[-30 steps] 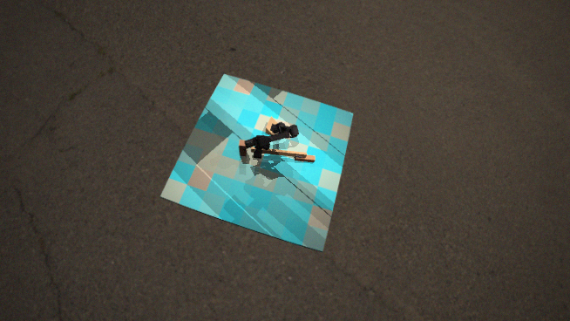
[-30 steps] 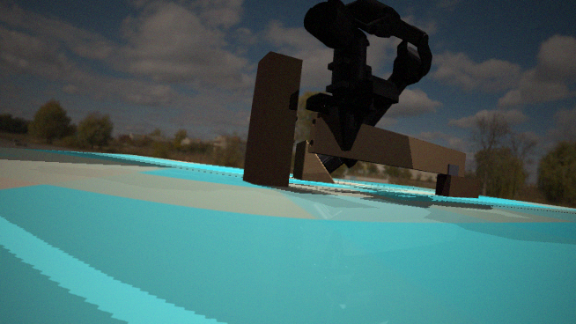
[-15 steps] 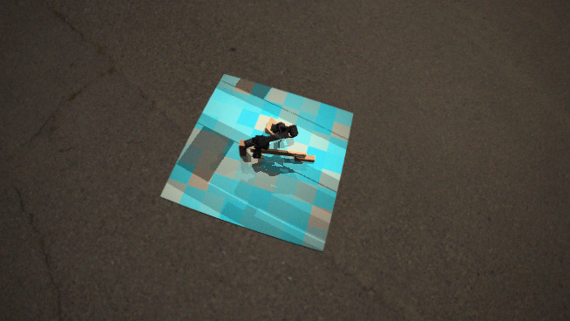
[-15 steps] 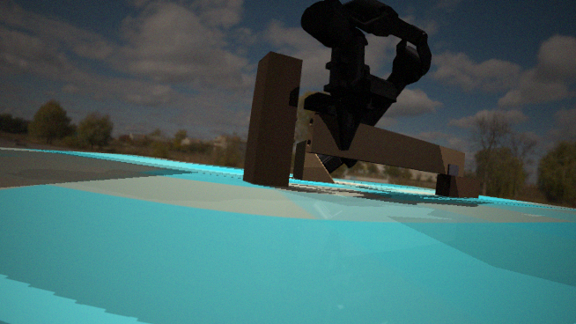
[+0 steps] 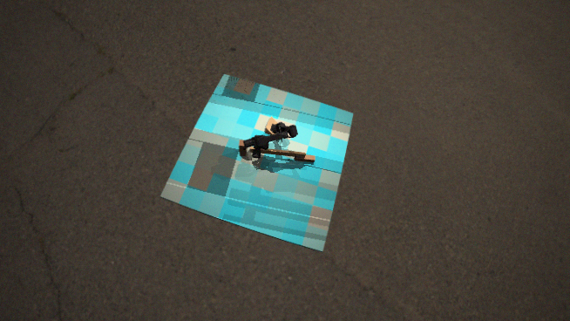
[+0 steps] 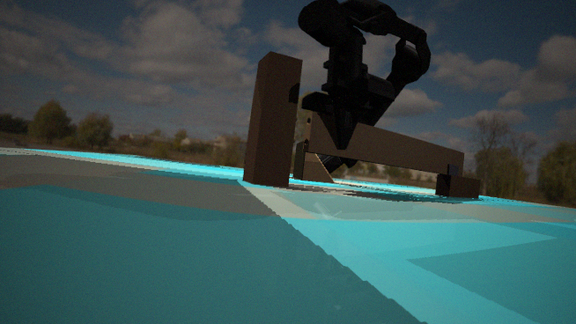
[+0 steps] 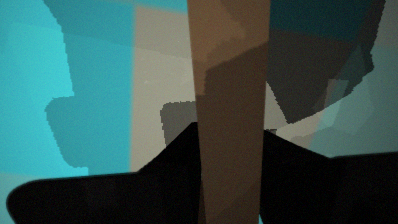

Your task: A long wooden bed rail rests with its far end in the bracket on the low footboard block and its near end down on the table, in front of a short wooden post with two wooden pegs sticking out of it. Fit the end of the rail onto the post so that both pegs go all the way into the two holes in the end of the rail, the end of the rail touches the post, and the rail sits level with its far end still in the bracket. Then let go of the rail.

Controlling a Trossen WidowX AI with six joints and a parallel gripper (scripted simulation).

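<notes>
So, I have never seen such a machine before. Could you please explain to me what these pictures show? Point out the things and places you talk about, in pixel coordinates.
The black machine is a robot arm. Its tool [image 5: 256,154] [image 6: 343,143] [image 7: 216,128] is closed on a wooden bed rail [image 5: 279,153] [image 6: 396,145] [image 7: 232,100], near the end facing the upright wooden post [image 5: 241,147] [image 6: 273,123]. That end is raised; the other is at the low footboard block [image 5: 310,159] [image 6: 464,187].

The top picture looks down from high above, the exterior one from the side, low over the patterned surface. The wrist picture looks past the tool's fingers.
</notes>
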